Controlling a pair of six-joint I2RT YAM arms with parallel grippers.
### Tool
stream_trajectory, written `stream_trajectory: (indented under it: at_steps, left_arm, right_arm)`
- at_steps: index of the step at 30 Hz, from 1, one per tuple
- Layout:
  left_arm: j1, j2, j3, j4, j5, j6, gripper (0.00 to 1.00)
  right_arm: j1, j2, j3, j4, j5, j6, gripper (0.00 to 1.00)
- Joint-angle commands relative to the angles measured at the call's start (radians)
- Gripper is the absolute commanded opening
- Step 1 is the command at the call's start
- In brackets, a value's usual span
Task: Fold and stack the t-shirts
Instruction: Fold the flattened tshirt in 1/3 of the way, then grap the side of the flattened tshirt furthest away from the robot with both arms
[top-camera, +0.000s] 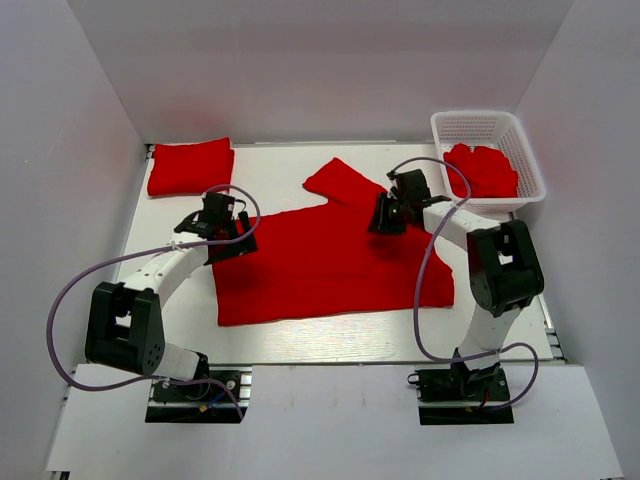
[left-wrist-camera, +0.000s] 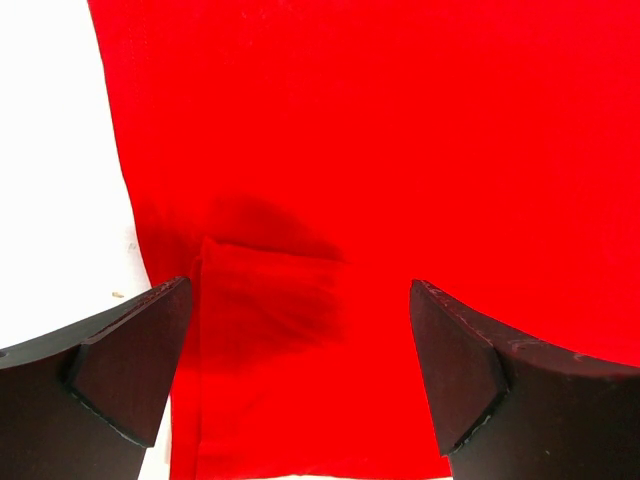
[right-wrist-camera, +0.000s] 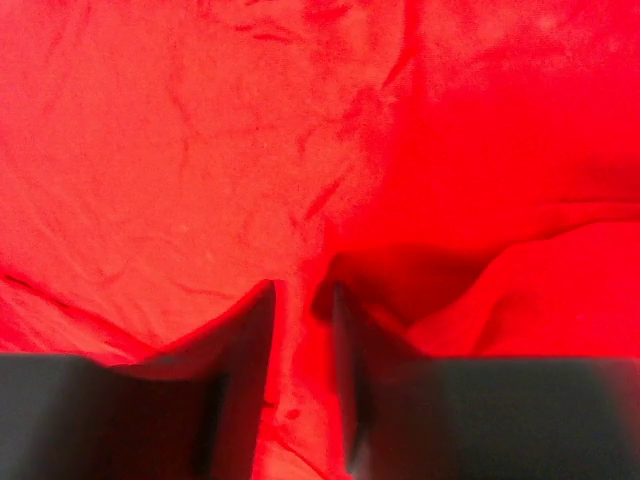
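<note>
Right gripper (top-camera: 386, 216): positioned low over the far right part of the spread t-shirt (top-camera: 330, 265), beside the sleeve that points toward the far edge. In the right wrist view its fingers (right-wrist-camera: 240, 385) stand a narrow gap apart, and a raised ridge of red cloth fills that gap. Whether the pads clamp the ridge cannot be determined.

Left gripper (top-camera: 213, 228): released, jaws fully apart, nothing between them. It sits over the left edge of the same shirt. Its wrist view shows a small flap of cloth below the fingers (left-wrist-camera: 125, 375) and bare white table (left-wrist-camera: 50, 150) to the left.

The spread t-shirt lies flat at the table's centre. A folded t-shirt (top-camera: 190, 167) lies at the far left corner. A crumpled t-shirt (top-camera: 483, 170) sits inside the white basket (top-camera: 478, 124) at the far right.
</note>
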Motion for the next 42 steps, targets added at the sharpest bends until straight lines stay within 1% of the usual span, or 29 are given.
stream_trajectory:
  at_steps: [1,3,4,5,7,8,9,10,12,14,15,17,18,19,20,22,23,25,26,28,30,31,35,37,42]
  left_arm:
    - [0.005,-0.012,0.045,-0.009,-0.026,0.007,1.00]
    - [0.005,-0.012,0.058,-0.009,-0.026,0.007,1.00]
    - [0.005,-0.012,0.058,-0.009,-0.035,0.007,1.00]
    - [0.005,-0.012,0.067,-0.009,-0.035,0.007,1.00]
    - [0.005,-0.012,0.068,-0.009,-0.035,0.007,1.00]
    - [0.005,-0.012,0.068,-0.009,-0.047,0.007,1.00]
    - [0.005,-0.012,0.077,-0.009,-0.057,0.007,1.00]
    - [0.005,-0.012,0.077,-0.009,-0.066,-0.003,1.00]
    - [0.005,-0.012,0.086,-0.018,-0.086,-0.003,1.00]
    - [0.005,-0.003,0.086,-0.018,-0.109,-0.013,1.00]
    - [0.005,-0.003,0.097,-0.018,-0.118,-0.013,1.00]
    - [0.005,-0.003,0.097,-0.009,-0.147,-0.028,1.00]
    - [0.014,0.006,0.097,-0.009,-0.147,-0.028,1.00]
    - [0.023,0.007,0.097,0.003,-0.158,-0.028,1.00]
    - [0.023,0.016,0.106,0.003,-0.175,-0.039,1.00]
    - [0.036,0.031,0.115,0.015,-0.184,-0.039,1.00]
    - [0.051,0.049,0.129,0.015,-0.184,-0.039,1.00]
    - [0.086,0.077,0.141,0.040,-0.173,-0.039,1.00]
    - [0.086,0.086,0.141,0.040,-0.173,-0.039,1.00]
    - [0.121,0.120,0.152,0.067,-0.162,-0.039,1.00]
    - [0.131,0.141,0.161,0.089,-0.141,-0.048,1.00]
    - [0.146,0.152,0.172,0.089,-0.141,-0.048,1.00]
    - [0.187,0.197,0.181,0.123,-0.132,-0.048,1.00]
    - [0.201,0.227,0.192,0.132,-0.123,-0.048,1.00]
    - [0.230,0.290,0.224,0.162,-0.086,-0.048,1.00]
  right_arm:
    - [0.011,0.025,0.073,-0.044,0.013,-0.033,0.43]
    - [0.017,0.025,0.087,-0.046,0.010,-0.051,0.43]
    - [0.020,0.028,0.094,-0.040,0.005,-0.056,0.40]
    - [0.020,0.028,0.110,-0.038,-0.006,-0.065,0.40]
    - [0.020,0.035,0.142,-0.037,-0.017,-0.076,0.40]
    - [0.022,0.037,0.159,-0.038,-0.030,-0.088,0.43]
    - [0.025,0.040,0.182,-0.038,-0.039,-0.103,0.42]
    - [0.023,0.048,0.193,-0.038,-0.044,-0.109,0.28]
    - [0.019,0.058,0.249,-0.038,-0.062,-0.137,0.28]
    - [0.022,0.092,0.286,-0.051,-0.066,-0.151,0.33]
    - [0.022,0.103,0.356,-0.058,-0.066,-0.180,0.36]
    - [0.020,0.162,0.415,-0.104,-0.043,-0.206,0.47]
    - [0.020,0.179,0.477,-0.127,-0.015,-0.224,0.51]
    - [0.020,0.239,0.546,-0.139,0.011,-0.241,0.55]
    - [0.020,0.262,0.620,-0.146,0.022,-0.249,0.90]
    - [0.017,0.330,0.692,-0.156,0.048,-0.275,0.90]
    - [0.020,0.374,0.784,-0.152,0.057,-0.283,0.90]
    - [0.022,0.442,0.856,-0.143,0.069,-0.303,0.90]
    - [0.023,0.483,0.933,-0.121,0.074,-0.306,0.90]
    - [0.023,0.534,0.985,-0.066,0.083,-0.298,0.90]
    - [0.025,0.583,0.984,0.076,0.107,-0.281,0.90]
    - [0.026,0.595,0.984,0.103,0.115,-0.277,0.90]
    - [0.036,0.721,1.133,0.190,0.114,-0.275,0.90]
    - [0.048,0.799,1.225,0.198,0.118,-0.281,0.90]
    - [0.068,0.838,1.205,0.282,0.128,-0.303,0.90]
